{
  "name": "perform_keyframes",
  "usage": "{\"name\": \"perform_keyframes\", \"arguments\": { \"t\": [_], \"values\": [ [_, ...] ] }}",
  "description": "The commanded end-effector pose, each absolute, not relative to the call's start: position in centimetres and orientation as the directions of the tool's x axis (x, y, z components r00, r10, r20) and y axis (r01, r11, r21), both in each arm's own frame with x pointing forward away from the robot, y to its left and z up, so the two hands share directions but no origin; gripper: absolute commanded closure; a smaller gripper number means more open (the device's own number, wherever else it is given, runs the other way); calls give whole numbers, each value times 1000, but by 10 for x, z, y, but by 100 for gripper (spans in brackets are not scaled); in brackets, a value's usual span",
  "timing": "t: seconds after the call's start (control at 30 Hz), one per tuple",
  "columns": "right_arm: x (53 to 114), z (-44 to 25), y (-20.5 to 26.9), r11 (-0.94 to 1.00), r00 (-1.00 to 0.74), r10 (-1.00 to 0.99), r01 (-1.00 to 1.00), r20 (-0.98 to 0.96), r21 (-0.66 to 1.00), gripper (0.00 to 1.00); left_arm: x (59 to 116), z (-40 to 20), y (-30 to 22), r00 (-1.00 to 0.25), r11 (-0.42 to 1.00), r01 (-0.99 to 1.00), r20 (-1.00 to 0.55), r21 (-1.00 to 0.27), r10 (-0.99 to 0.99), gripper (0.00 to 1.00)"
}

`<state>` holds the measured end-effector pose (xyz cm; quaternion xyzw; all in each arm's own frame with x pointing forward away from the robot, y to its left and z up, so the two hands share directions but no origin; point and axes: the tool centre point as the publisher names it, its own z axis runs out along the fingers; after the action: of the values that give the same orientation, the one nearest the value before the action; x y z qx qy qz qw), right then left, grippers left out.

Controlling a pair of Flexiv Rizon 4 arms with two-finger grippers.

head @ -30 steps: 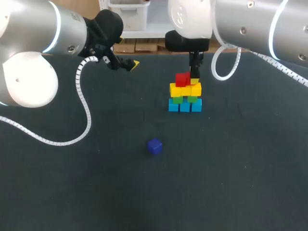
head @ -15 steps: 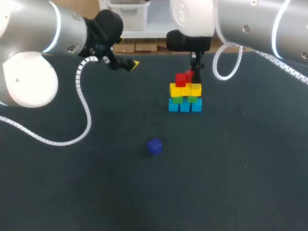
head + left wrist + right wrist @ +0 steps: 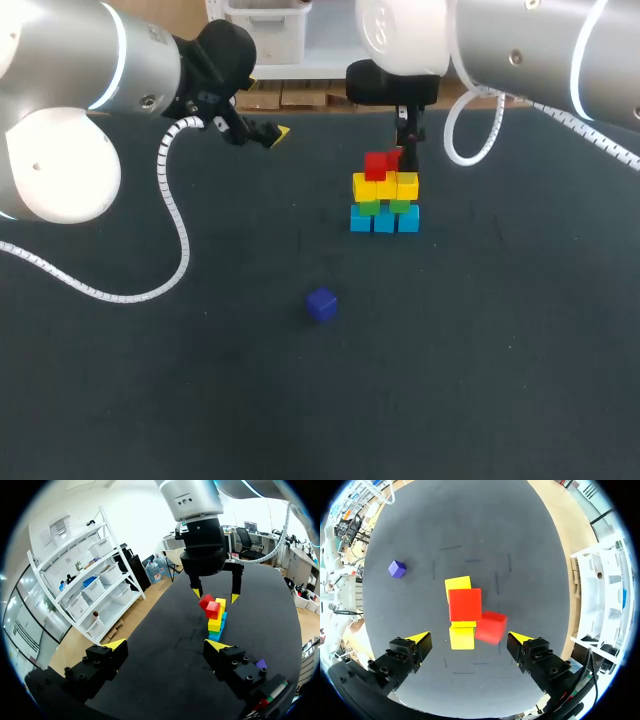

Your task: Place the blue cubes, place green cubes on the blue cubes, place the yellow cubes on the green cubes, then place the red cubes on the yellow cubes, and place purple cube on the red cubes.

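Hovering above the stack, the right gripper (image 3: 468, 637) has its fingers wide apart and grips nothing. Under it one red cube (image 3: 465, 604) sits flat on the yellow cubes (image 3: 462, 636). A second red cube (image 3: 491, 627) is tilted just beside it, between the fingers. The green cubes (image 3: 385, 206) and blue cubes (image 3: 384, 220) lie beneath. The purple cube (image 3: 397, 569) lies well off to one side. The left gripper (image 3: 166, 645) is also spread and empty, with the stack well ahead of it.

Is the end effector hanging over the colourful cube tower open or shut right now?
Open. The right end effector has its yellow tips wide apart on either side of the red cubes.
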<state>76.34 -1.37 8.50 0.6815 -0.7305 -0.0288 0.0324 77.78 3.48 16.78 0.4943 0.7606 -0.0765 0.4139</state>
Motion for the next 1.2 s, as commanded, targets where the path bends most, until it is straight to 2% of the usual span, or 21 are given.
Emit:
{"name": "perform_keyframes", "arguments": {
  "t": [0.03, 0.07, 0.1, 0.13, 0.2, 0.23, 0.3, 0.4, 1.2],
  "values": [
    [757, 87, -15, 64, -64, -998, -995, 0, 75, 6, 779, 167, 36, -164, 496, 818, -708, 292, 687, 0],
    [756, 86, -15, 62, -62, -998, -995, -1, 76, 16, 779, 167, 36, -164, 496, 818, -708, 292, 687, 0],
    [756, 86, -15, 61, -61, -998, -995, -1, 77, 32, 779, 167, 36, -164, 496, 818, -708, 292, 687, 0],
    [756, 86, -15, 61, -61, -998, -995, -1, 77, 34, 779, 167, 36, -164, 496, 818, -708, 292, 687, 0],
    [756, 86, -17, 70, -71, -998, -995, -3, 75, 30, 779, 167, 36, -164, 496, 818, -708, 292, 687, 0],
    [757, 86, -19, 82, -82, -997, -994, -9, 68, 25, 779, 167, 36, -164, 496, 818, -708, 292, 687, 0],
    [759, 88, -21, 93, -94, -995, -994, -13, 59, 8, 779, 167, 36, -164, 496, 818, -708, 292, 687, 0],
    [761, 93, -25, 112, -113, -993, -993, -25, 42, 0, 779, 167, 36, -164, 496, 818, -708, 292, 687, 0],
    [797, 107, -74, 207, -199, -967, -978, -159, -32, 0, 779, 167, 36, -164, 496, 818, -708, 292, 687, 0]
  ]
}}
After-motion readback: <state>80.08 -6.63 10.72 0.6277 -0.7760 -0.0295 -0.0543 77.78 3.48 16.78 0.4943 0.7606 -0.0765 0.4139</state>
